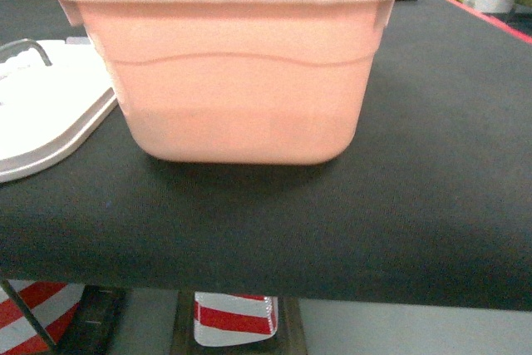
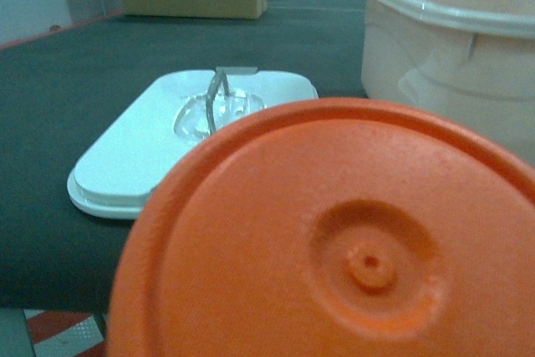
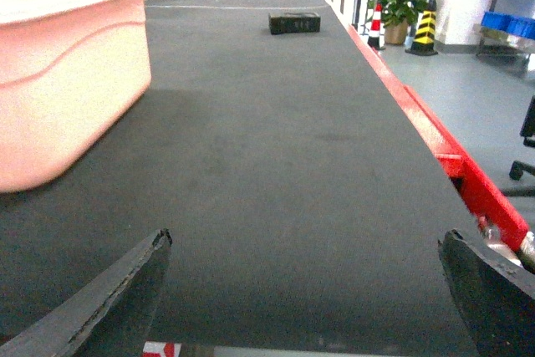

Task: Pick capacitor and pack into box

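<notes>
Right fingers [image 3: 100,307] spread wide over bare mat [image 3: 276,165]; left unseen behind orange disc [image 2: 334,240], box [image 1: 233,64] beside.

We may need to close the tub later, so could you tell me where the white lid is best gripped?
Grip the white lid by its grey handle, coming from above. The handle stands upright at the middle, giving the fingers a bar to close around, while the lid itself lies flat on the black table, left of the pink box.

Even indoor light; soft shadow under box [image 1: 241,81]; left wrist view teal-tinted (foreground blurred).
</notes>
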`<state>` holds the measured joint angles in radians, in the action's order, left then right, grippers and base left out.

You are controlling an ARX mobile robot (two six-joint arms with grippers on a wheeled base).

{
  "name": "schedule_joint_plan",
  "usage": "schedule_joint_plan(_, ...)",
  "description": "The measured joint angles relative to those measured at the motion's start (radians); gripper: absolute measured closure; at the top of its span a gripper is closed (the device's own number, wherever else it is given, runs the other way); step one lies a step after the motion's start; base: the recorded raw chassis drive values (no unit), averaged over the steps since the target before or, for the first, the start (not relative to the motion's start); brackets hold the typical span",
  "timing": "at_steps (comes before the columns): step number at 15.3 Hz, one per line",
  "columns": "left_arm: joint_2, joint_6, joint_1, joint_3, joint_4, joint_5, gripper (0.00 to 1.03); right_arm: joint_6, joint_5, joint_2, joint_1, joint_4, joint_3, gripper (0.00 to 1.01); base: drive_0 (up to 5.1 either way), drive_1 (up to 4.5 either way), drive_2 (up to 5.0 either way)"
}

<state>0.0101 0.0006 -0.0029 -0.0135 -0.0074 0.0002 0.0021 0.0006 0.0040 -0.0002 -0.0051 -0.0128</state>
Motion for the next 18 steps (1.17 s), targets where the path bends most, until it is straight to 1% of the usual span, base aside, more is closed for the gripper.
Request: schedule_joint_plan(18,0.0,0.0,0.0,0.0,0.0,0.0,0.6,0.0,0.0,0.0,0.0,0.0,0.0,0.03,0.0,0.0,0.0)
